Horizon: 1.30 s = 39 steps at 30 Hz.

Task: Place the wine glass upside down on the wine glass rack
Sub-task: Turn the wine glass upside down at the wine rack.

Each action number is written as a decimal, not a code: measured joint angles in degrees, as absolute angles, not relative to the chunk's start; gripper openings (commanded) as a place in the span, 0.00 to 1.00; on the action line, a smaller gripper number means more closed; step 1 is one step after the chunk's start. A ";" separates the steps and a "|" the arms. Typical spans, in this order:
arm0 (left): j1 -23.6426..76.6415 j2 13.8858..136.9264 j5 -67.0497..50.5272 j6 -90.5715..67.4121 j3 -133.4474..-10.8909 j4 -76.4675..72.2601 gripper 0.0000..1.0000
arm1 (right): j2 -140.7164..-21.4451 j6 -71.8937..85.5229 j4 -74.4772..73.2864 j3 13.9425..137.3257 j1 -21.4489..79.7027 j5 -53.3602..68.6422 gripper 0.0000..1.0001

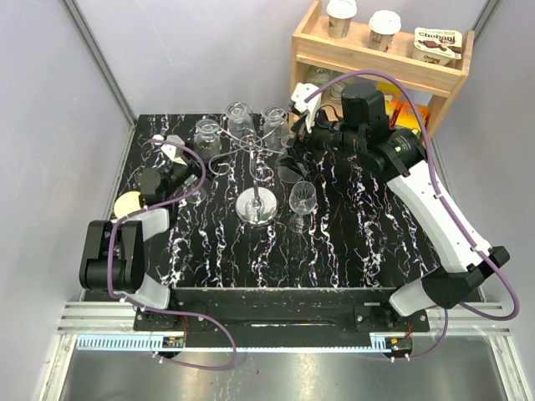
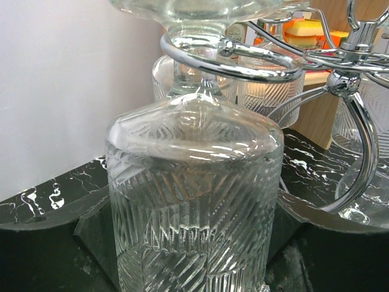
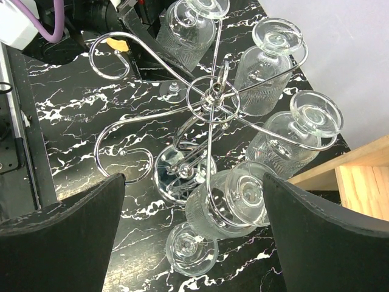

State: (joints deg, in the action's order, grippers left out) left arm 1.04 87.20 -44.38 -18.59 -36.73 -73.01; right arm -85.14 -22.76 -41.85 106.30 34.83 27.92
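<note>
The silver wire wine glass rack (image 1: 257, 171) stands mid-table on its round disc base. A ribbed wine glass (image 2: 194, 201) hangs upside down, its stem inside a curled rack arm (image 2: 237, 61). My left gripper (image 2: 194, 249) has a finger on each side of its bowl, shut on it; the glass also shows at the rack's left in the top view (image 1: 207, 135). Three more glasses hang from the rack (image 3: 209, 97). My right gripper (image 3: 194, 243) is open and empty, above the rack's right side.
One wine glass (image 1: 303, 200) stands upright on the black marble table (image 1: 359, 251), right of the rack's base; it also shows in the right wrist view (image 3: 191, 249). A wooden shelf unit (image 1: 376, 63) with cups stands at the back right. Two curled rack arms (image 3: 118, 164) are bare.
</note>
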 measured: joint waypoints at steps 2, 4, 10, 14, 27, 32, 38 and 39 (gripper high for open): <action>0.99 86.87 -44.34 -18.98 -36.40 -72.99 0.00 | -85.12 -22.76 -41.87 106.19 34.83 27.92 0.99; 0.95 86.28 -44.27 -19.33 -35.90 -72.95 0.00 | -85.08 -22.81 -41.87 105.97 34.83 27.92 0.99; 0.69 84.16 -44.51 -19.94 -34.02 -72.82 0.00 | -85.01 -22.96 -41.87 105.67 34.83 27.92 0.99; 0.69 83.79 -44.58 -20.99 -33.76 -72.55 0.00 | -85.01 -22.96 -41.87 105.67 34.83 27.94 1.00; 0.64 83.77 -46.92 -20.36 -33.78 -72.93 0.27 | -84.97 -23.00 -41.87 105.67 34.83 27.97 0.99; 0.93 83.77 -47.79 -18.83 -33.78 -72.93 0.42 | -84.97 -23.11 -41.87 105.67 34.83 27.97 0.99; 1.02 83.77 -48.07 -17.91 -33.78 -72.86 0.72 | -84.97 -23.20 -41.87 105.62 34.83 27.97 0.99; 1.02 83.77 -48.07 -17.78 -33.78 -72.84 0.80 | -84.93 -23.20 -41.85 105.51 34.83 27.97 0.99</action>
State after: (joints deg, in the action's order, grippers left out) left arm 1.02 83.77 -48.07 -17.78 -33.78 -72.84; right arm -84.93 -23.20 -41.85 105.51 34.83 27.97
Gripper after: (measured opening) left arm 0.725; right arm 0.993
